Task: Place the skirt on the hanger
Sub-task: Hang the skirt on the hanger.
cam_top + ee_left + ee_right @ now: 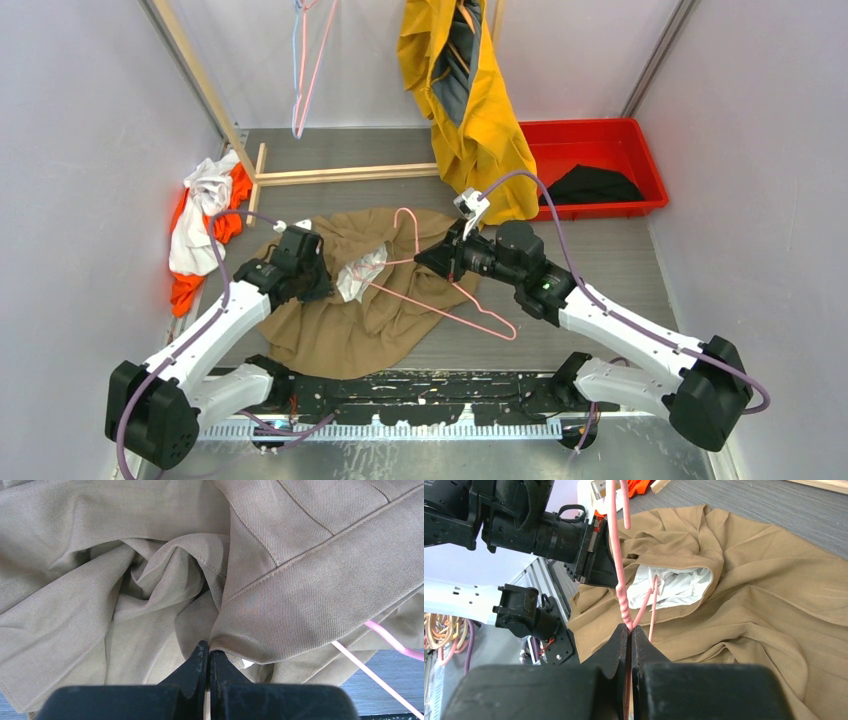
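The tan skirt (340, 330) lies crumpled on the table, its white lining (360, 272) showing at the waist opening. A pink wire hanger (470, 320) rests across it, one arm reaching into that opening. My left gripper (325, 282) is shut on the skirt's waistband edge; in the left wrist view its tips (208, 647) pinch the tan fabric (300, 595), with the hanger (375, 675) at the lower right. My right gripper (428, 262) is shut on the hanger's twisted neck (624, 611), just right of the waist. The right wrist view shows the gripper (630, 630), skirt (749, 605) and lining (674, 585).
A red bin (590, 125) holding a dark cloth stands at the back right. A yellow garment (470, 90) hangs at the back centre. Orange and white clothes (205, 220) are piled on the left. A wooden rack frame (340, 175) crosses behind the skirt, with spare hangers (300, 70) hanging above.
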